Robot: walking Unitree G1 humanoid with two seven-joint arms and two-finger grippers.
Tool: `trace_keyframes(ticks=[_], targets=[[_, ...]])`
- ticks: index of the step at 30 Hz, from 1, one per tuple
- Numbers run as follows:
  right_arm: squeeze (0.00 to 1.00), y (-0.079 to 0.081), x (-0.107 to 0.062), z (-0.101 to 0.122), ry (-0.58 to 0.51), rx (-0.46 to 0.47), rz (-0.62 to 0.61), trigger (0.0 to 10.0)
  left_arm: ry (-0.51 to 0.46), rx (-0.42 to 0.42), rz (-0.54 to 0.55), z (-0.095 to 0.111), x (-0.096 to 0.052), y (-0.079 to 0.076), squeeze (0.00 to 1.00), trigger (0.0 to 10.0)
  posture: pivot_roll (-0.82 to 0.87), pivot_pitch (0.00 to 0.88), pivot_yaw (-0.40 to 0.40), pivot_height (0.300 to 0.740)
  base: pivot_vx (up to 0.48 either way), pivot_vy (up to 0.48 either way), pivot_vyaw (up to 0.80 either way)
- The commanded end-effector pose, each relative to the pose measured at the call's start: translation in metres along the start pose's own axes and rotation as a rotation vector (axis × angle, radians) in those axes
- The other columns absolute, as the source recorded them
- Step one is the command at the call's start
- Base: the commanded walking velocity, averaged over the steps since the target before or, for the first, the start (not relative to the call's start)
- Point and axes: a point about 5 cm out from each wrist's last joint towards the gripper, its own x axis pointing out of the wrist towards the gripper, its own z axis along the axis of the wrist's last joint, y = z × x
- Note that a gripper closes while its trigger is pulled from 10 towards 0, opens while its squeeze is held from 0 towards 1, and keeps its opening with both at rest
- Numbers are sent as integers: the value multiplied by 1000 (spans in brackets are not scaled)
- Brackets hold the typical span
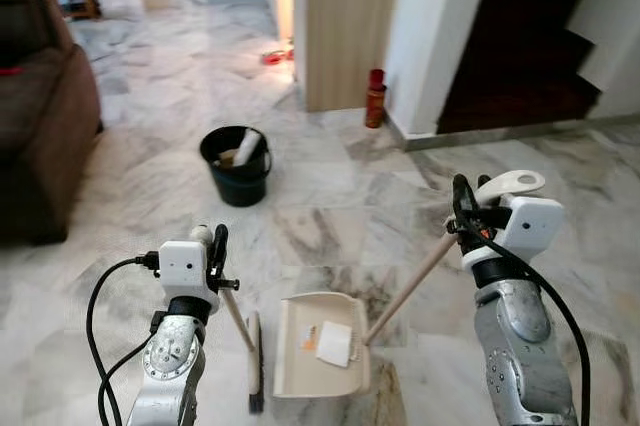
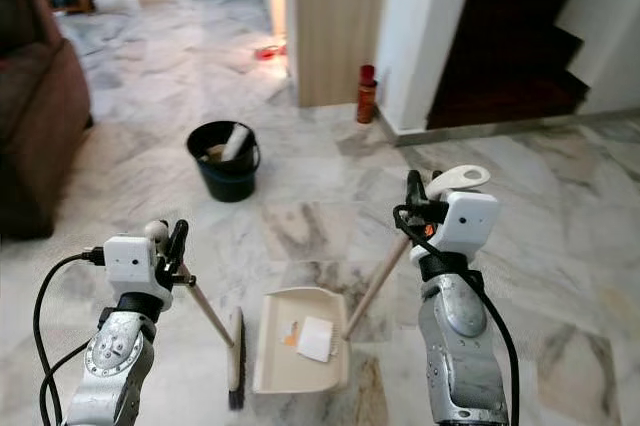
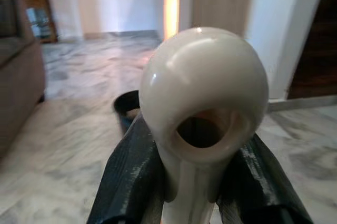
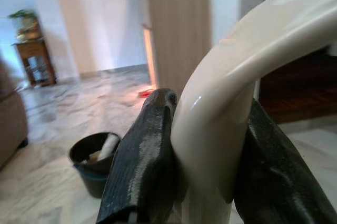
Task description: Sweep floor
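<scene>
Closest in, the left gripper [image 1: 214, 251] pinches the rounded top of the broom [image 1: 253, 366], its head standing on the marble floor [image 1: 330, 216] just beside the dustpan [image 1: 318, 346], placed, I'd judge, to push rubbish in. The right gripper [image 1: 463, 208] is clamped on the dustpan's long handle [image 1: 410, 289], keeping the pan flat on the floor. A white scrap [image 1: 335, 343] lies inside; what it is, I can't tell. Farther off stands a black bucket [image 1: 238, 166], contents unclear, and a sofa [image 1: 40, 116] cut off by the frame.
</scene>
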Motion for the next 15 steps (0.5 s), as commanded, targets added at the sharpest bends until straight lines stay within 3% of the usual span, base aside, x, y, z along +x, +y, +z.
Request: trace_keyframes(ticks=[1,12,15], targets=[[0,7,5,17,-71,28,25,10000,-44,9,6,9,4,3,0,10000,16,0,-4,740,296,0,538],[0,7,5,18,-66,16,33,10000,-44,12,12,9,4,3,0,10000,13,0,-5,740,294,0,0],[0,9,5,18,-70,15,36,10000,-43,11,11,9,4,3,0,10000,15,0,-6,740,298,0,646]])
